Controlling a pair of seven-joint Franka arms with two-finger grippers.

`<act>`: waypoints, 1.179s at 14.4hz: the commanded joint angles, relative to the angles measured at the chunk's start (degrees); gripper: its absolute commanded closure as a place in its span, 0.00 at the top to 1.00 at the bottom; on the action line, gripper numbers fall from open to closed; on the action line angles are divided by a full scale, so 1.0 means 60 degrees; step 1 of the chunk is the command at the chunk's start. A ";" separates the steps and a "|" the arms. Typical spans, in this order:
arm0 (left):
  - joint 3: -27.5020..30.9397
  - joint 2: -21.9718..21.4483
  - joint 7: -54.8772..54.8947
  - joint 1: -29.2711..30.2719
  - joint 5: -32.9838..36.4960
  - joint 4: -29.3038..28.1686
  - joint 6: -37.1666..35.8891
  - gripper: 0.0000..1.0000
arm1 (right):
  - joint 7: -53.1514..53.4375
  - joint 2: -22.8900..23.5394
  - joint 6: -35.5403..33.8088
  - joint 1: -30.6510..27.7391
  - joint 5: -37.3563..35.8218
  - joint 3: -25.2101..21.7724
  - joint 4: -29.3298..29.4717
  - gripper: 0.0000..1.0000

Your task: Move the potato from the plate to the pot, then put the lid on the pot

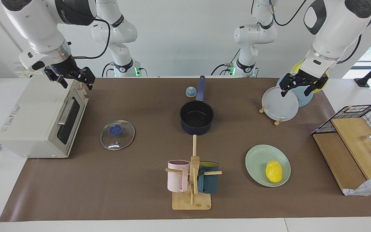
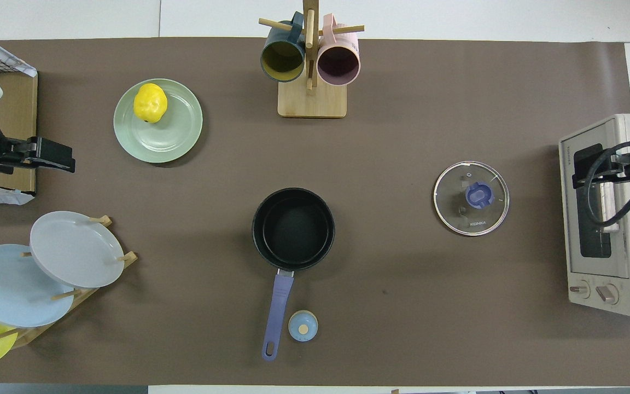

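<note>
Overhead view: one potato [image 2: 150, 102], four plates [image 2: 173, 137], one pot [image 2: 293, 229], one lid [image 2: 471, 198].

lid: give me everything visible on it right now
The lid is a round clear glass disc with a thin metal rim and a blue knob at its centre. It lies flat on the brown mat, knob up, between the pot and the toaster oven, touching neither. No gripper is on it.

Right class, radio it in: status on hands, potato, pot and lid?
Left hand open near plate rack, right hand open over toaster oven. Potato on plate. Pot empty, lid flat on table. Path clear.
</note>
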 commanded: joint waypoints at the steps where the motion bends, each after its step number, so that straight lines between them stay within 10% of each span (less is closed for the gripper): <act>1: 0.0020 -0.0058 0.0105 0.0006 -0.0093 -0.0012 0.0096 1.00 | 0.0051 -0.0119 0.0167 -0.0031 0.0139 0.0060 -0.0113 1.00; 11: 0.0006 0.0015 0.0090 0.0020 -0.0254 0.0148 0.0287 1.00 | 0.0036 -0.0134 0.0371 -0.0017 0.0168 0.0075 -0.0230 1.00; 17: -0.0009 0.2544 0.0047 0.0006 -0.0416 0.3016 -0.0753 1.00 | -0.0342 -0.0499 0.1407 0.0159 0.0608 0.0221 -0.1208 1.00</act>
